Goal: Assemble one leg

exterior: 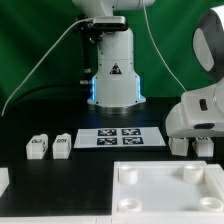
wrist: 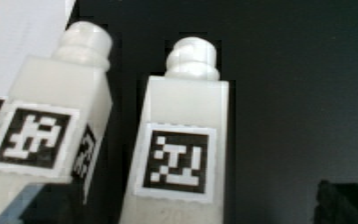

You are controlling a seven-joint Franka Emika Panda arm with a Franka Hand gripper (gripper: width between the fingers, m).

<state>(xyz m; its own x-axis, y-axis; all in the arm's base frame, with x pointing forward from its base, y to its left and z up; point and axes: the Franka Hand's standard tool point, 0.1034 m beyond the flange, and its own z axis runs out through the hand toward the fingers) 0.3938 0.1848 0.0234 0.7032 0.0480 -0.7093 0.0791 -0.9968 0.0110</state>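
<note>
Your panel (exterior: 170, 188) lies in front of the marker board (exterior: 120, 137), toward the exterior view's right. The gripper (exterior: 190, 135) hangs off the board's right end, its dark fingertips (wrist: 354, 200) spread well apart, pinching nothing. You have the leg (exterior: 38, 147) and a second leg (exterior: 62, 145) just beside each other off the board's left end. The wrist view shows one tagged leg (wrist: 190, 140) lying beside another (wrist: 55, 120), a narrow gap between them.

No words or numbers are legible. The robot base (exterior: 113, 92) bears a triangle sign (exterior: 115, 70). The legs (wrist: 190, 112) and marker board (exterior: 120, 129) carry square coded tags (wrist: 172, 158).
</note>
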